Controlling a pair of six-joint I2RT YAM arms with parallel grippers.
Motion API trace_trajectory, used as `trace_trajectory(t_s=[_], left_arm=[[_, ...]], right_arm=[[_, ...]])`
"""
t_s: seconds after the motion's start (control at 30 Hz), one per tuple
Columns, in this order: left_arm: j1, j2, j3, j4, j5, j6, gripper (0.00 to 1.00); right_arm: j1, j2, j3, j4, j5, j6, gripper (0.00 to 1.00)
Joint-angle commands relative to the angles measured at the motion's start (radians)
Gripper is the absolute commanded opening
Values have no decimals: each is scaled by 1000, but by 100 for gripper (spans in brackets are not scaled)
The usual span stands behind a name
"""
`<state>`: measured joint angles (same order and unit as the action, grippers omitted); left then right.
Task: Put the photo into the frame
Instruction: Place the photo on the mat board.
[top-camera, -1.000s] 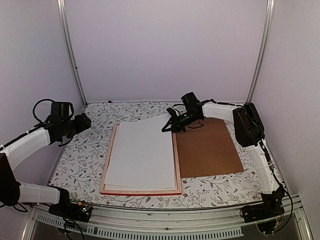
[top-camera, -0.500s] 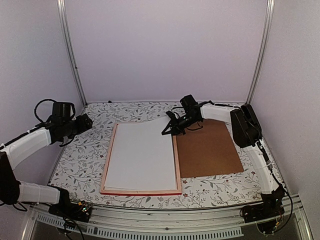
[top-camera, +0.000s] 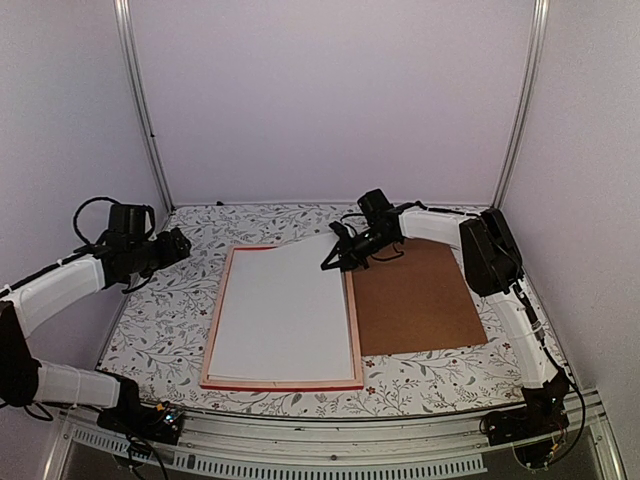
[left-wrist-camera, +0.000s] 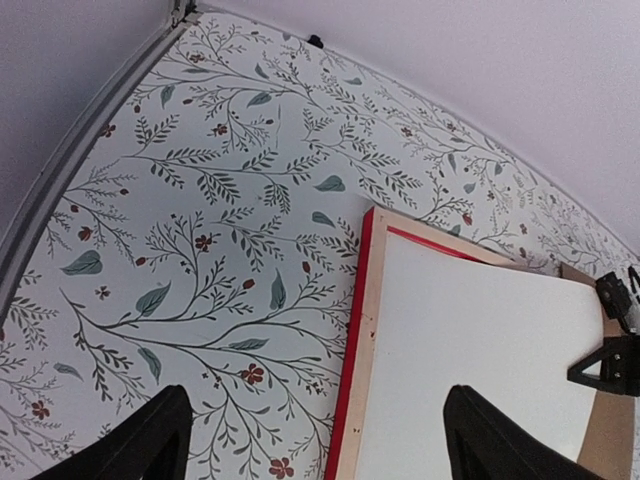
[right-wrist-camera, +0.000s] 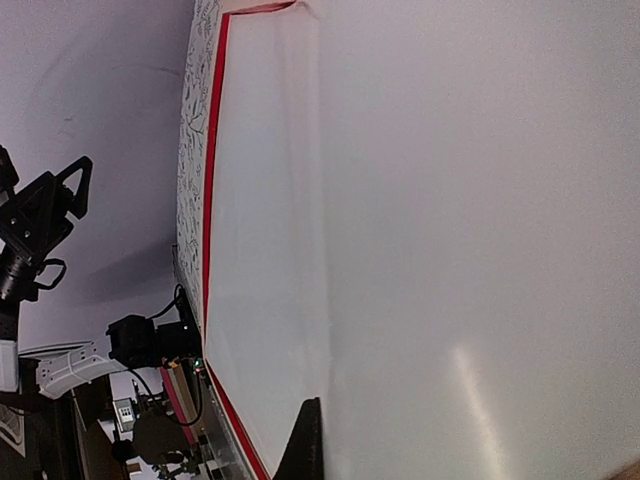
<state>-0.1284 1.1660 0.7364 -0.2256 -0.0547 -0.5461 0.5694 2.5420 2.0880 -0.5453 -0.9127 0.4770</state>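
The frame (top-camera: 218, 312) lies flat mid-table with its pale wood back up and its red edge showing. The photo (top-camera: 285, 310) lies in it, showing only its white blank side. The photo's far right corner curls up, pinched in my right gripper (top-camera: 340, 253). In the right wrist view the white sheet (right-wrist-camera: 450, 200) fills the picture, with one black finger (right-wrist-camera: 305, 445) under its edge. My left gripper (top-camera: 175, 243) hovers open over the tablecloth by the frame's far left corner (left-wrist-camera: 372, 222). Its fingers (left-wrist-camera: 150, 440) are high above the cloth, left of the frame.
The plain brown backing board (top-camera: 415, 295) lies flat to the right of the frame, touching its right rail. The floral tablecloth (top-camera: 165, 310) covers the table. Metal posts (top-camera: 140, 100) and white walls enclose the back and sides.
My right gripper has barely moved, and the photo's corner is still lifted about as before. My left gripper has moved a little right, toward the frame.
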Motion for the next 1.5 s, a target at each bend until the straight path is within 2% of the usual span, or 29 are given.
trace_trajectory(t_s=[0.0, 0.53, 0.97, 1.03, 1.27, 1.47], left_arm=[[-20, 4, -15, 27, 14, 15, 90], [-40, 23, -20, 40, 21, 8, 90], [-48, 27, -23, 42, 20, 6, 90], [-50, 27, -23, 44, 19, 7, 90], [-53, 23, -26, 45, 21, 8, 90], [-53, 21, -30, 47, 24, 11, 90]], right_arm=[[8, 33, 28, 7, 22, 8, 2], [9, 38, 51, -6, 55, -5, 8], [21, 41, 57, -13, 57, -11, 18], [21, 38, 57, -16, 58, -13, 21], [21, 8, 54, -38, 117, -37, 42], [21, -10, 55, -48, 143, -42, 51]])
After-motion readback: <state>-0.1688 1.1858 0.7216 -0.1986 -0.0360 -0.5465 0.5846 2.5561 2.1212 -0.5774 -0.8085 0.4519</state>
